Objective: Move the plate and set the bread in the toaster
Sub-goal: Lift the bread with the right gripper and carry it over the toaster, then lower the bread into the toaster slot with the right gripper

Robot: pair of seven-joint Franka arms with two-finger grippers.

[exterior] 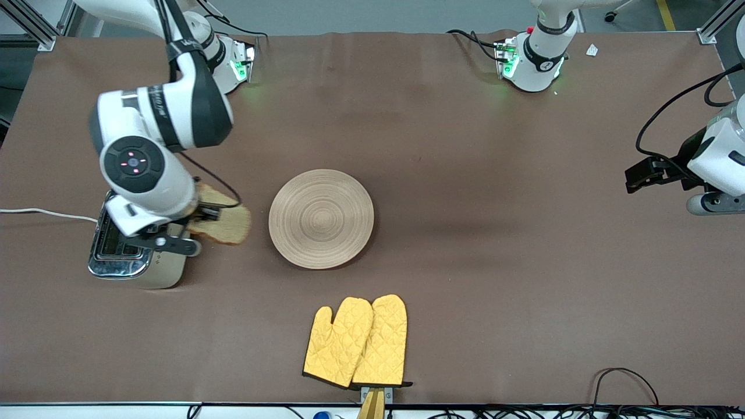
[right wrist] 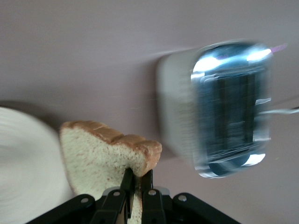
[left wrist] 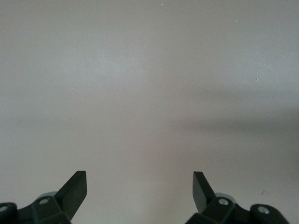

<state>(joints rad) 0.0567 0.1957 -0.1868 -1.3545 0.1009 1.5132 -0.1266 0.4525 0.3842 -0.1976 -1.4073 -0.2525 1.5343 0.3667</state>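
My right gripper (exterior: 202,214) is shut on the bread (exterior: 230,224), a speckled slice with a darker crust, pinched by one edge (right wrist: 96,156) between the fingers of the right gripper (right wrist: 138,179). The slice hangs over the table between the toaster (exterior: 128,259) and the plate (exterior: 321,218), close beside the toaster. The cream toaster (right wrist: 224,109) shows its chrome top and two slots, both unfilled. The round wooden plate (right wrist: 18,172) lies flat mid-table with nothing on it. My left gripper (exterior: 640,174) waits open at the left arm's end of the table, and the left gripper (left wrist: 140,186) has only bare tabletop under it.
A pair of yellow oven mitts (exterior: 358,343) lies nearer the front camera than the plate. The toaster's white cord (exterior: 46,213) runs off toward the right arm's end of the table. Cables (exterior: 623,378) lie along the front edge.
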